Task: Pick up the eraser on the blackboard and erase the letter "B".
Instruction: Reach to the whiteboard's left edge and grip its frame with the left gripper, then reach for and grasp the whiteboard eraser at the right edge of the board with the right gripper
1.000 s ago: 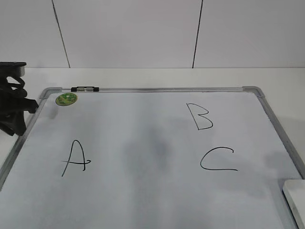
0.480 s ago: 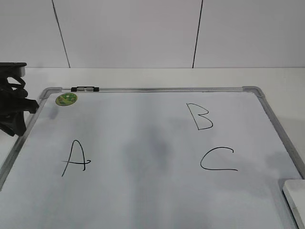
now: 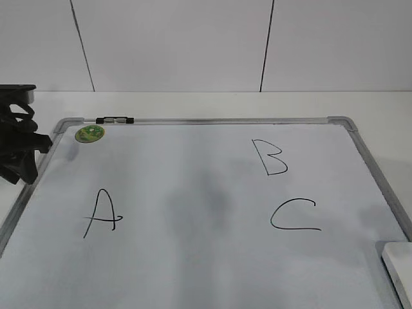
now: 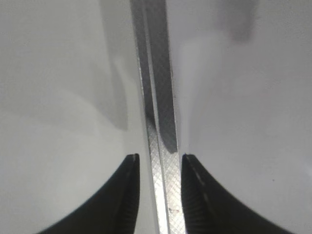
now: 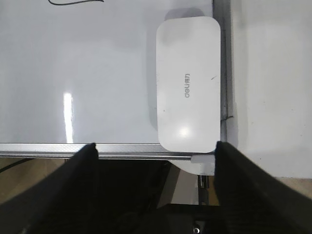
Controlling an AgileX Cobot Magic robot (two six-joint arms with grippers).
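The blackboard (image 3: 193, 270) is a white board with a silver frame, flat on the table. The letter "B" (image 3: 269, 158) is drawn at its upper right, above a "C" (image 3: 295, 215); an "A" (image 3: 101, 214) is at the left. The eraser (image 3: 399, 264), a white rounded block, lies at the board's near right corner and shows near the middle of the right wrist view (image 5: 187, 83). My right gripper (image 5: 156, 148) is open, above the board's near edge, just short of the eraser. My left gripper (image 4: 160, 161) is open, its fingers either side of the board's left frame rail (image 4: 158, 122); its arm (image 3: 16, 145) shows at the far left.
A round green sticker (image 3: 89, 133) and a black-and-silver clip (image 3: 114, 120) sit at the board's top left. White table (image 3: 386, 106) surrounds the board, with a white panelled wall behind. Below the near frame edge (image 5: 97, 148) the right wrist view shows the dark stand.
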